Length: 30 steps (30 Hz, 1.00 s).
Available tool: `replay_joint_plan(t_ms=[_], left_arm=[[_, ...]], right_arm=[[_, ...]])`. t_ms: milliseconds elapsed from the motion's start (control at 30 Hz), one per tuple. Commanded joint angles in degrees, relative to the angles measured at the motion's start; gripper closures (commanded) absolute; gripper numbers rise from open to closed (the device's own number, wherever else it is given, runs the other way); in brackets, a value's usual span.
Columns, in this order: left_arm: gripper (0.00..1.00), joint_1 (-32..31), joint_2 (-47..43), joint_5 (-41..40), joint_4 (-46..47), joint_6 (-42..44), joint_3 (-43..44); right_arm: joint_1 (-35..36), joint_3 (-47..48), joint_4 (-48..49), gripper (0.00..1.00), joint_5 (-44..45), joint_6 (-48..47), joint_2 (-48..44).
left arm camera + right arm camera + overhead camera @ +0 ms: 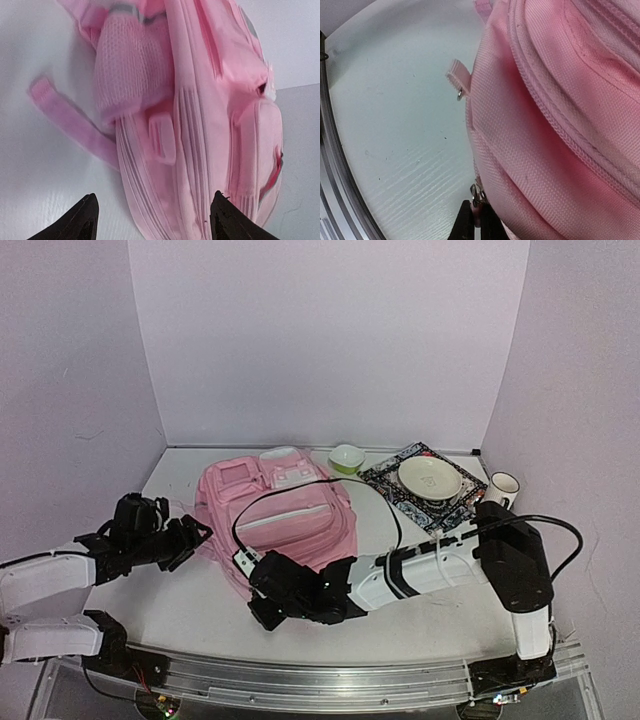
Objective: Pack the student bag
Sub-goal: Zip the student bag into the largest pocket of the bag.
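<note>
The student bag [285,515], a soft pink backpack with lighter front pockets, lies flat on the white table. My right gripper [262,612] is at the bag's near edge and is shut on a pink zip pull [479,216]; the metal slider [476,194] sits just beyond my fingertips [466,224]. A second pull tab [458,79] sticks out farther along the seam. My left gripper [198,537] is open at the bag's left side, its fingertips [86,216] astride the side seam [150,200] without touching it. The mesh side pocket [127,70] and a loose strap [70,122] show ahead.
Behind the bag stand a green bowl [347,457] and a white container [279,454]. A patterned mat [420,502] carries a cream plate [430,478]. A white mug [502,486] stands at the right. The metal table rail [332,165] runs along the near edge.
</note>
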Motion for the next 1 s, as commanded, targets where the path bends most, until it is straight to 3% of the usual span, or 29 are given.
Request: replay_joint_plan(t_ms=[0,200,367,500,700,833,967], left_arm=[[0.22,-8.4,-5.5,1.3,0.4,-10.0,-4.3],[0.25,-19.6,-6.1,-3.9,3.3,-17.0,-6.4],[0.29,-26.2,-1.4,-8.2,10.5,-20.0,-6.6],[0.44,-27.6,3.5,-10.4,12.7,-19.9,-5.2],[0.96,-28.1,5.6,-13.2,12.9,-19.1,-4.7],[1.00,-28.1,4.0,-16.1,11.3,-18.8,-5.9],[1.00,-28.1,2.2,-21.0,0.8,-17.6,-3.6]], right_arm=[[0.2,2.8,2.5,1.00,-0.8,0.8,1.5],[0.2,1.0,4.7,1.00,-0.9,1.8,1.1],[0.2,0.5,5.2,1.00,-1.0,1.7,0.6],[0.2,-0.8,5.3,1.00,-1.1,1.7,-0.1],[0.2,-6.6,5.1,1.00,-0.4,2.2,-4.6],[0.2,-10.4,1.4,1.00,0.3,2.1,-9.3],[-0.4,-13.3,-5.8,1.00,0.5,1.5,-14.3]])
